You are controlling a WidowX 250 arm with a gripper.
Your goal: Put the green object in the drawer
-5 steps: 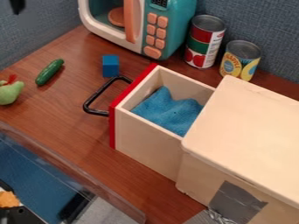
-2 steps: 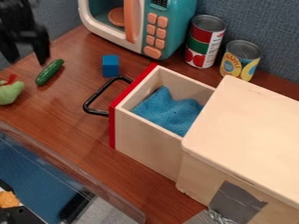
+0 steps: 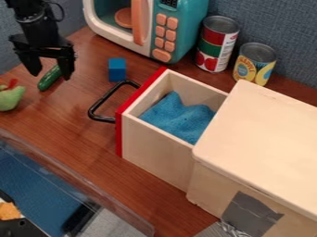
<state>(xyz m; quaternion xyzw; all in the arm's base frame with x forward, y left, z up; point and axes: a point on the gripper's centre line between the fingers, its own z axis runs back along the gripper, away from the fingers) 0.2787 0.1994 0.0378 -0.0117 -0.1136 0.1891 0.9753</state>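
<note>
"Cucumber [image 3: 47, 83], where do you see it?"

"On the bench [image 3: 74, 120], left of the blue block [image 3: 117, 70] in my camera view. My end effector [image 3: 50, 76] hangs over it and hides part of it."

"How do the fingers stand?"

"Apart, one towards each side of the cucumber as I look at it; I can't tell their height above the bench."

"And the drawer [image 3: 155, 150]?"

"It's open, with a blue cloth [image 3: 178, 118] inside."
</note>
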